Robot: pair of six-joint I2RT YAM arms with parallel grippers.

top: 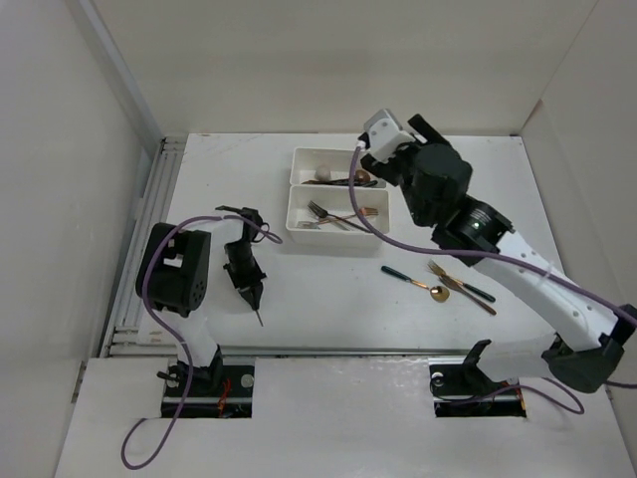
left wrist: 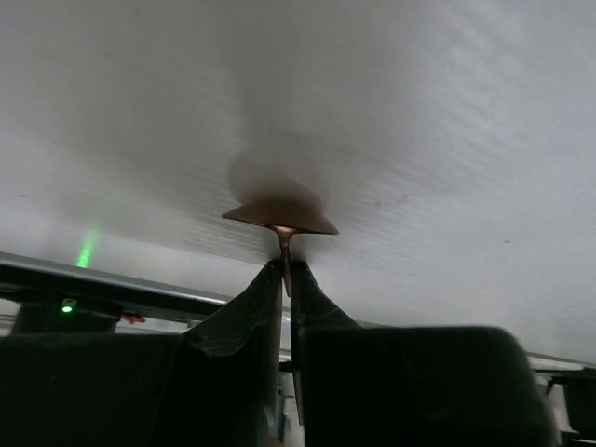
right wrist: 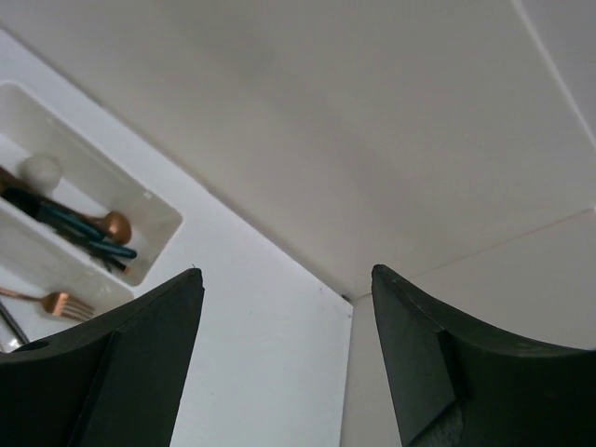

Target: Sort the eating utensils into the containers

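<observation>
Copper spoon (left wrist: 279,217), as its broad end suggests, is pinched by the thin neck in the left gripper (left wrist: 285,272), whose jaws are pressed together on it. Its long axis runs straight out from the fingertips, down towards the near-left part of the white table (top: 328,329). Whether the bowl touches the surface I cannot tell. From these jaws the containers lie ahead and to the right. The near tray (top: 291,221) already holds forks (top: 326,213). The far tray (top: 296,164), joined to it, holds spoons (top: 348,180), so the far tray looks like the target, a reach past the near one. The open table between is bare. Right gripper (right wrist: 286,272) hovers over the far tray's right end with jaws wide apart and nothing between them, which crowds that side. Further right, a teal-handled spoon (top: 410,280), a fork (top: 460,283) and another slim copper piece (top: 478,300) lie flat close together, nearer the right arm.
</observation>
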